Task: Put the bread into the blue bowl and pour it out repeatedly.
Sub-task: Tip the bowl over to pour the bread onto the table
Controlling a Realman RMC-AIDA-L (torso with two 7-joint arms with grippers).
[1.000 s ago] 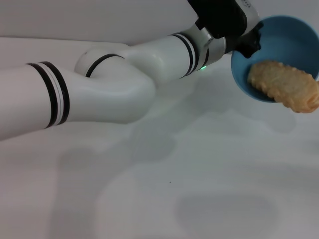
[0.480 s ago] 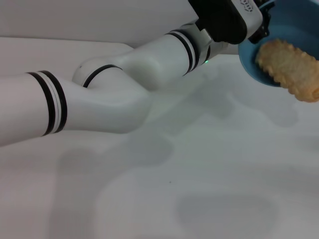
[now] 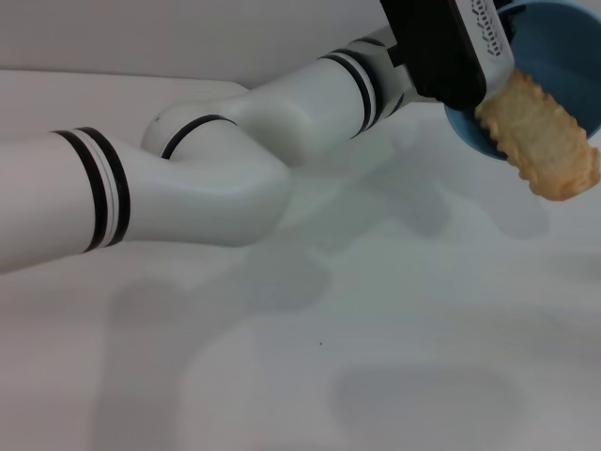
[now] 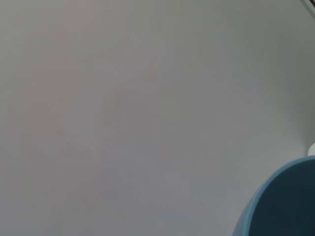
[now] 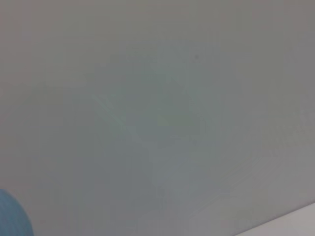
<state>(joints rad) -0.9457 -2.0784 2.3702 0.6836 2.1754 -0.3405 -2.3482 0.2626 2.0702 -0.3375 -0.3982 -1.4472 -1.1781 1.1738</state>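
Left gripper [image 3: 470, 70] holds the tilted bowl [image 3: 563, 38] aloft at its rim; we cannot tell how its fingers sit. The bread [image 3: 540, 141] hangs halfway over the lip, above the table [image 3: 329, 329]. We judge it light, stiff, best pinched mid-length. It has slid further out than a second ago.
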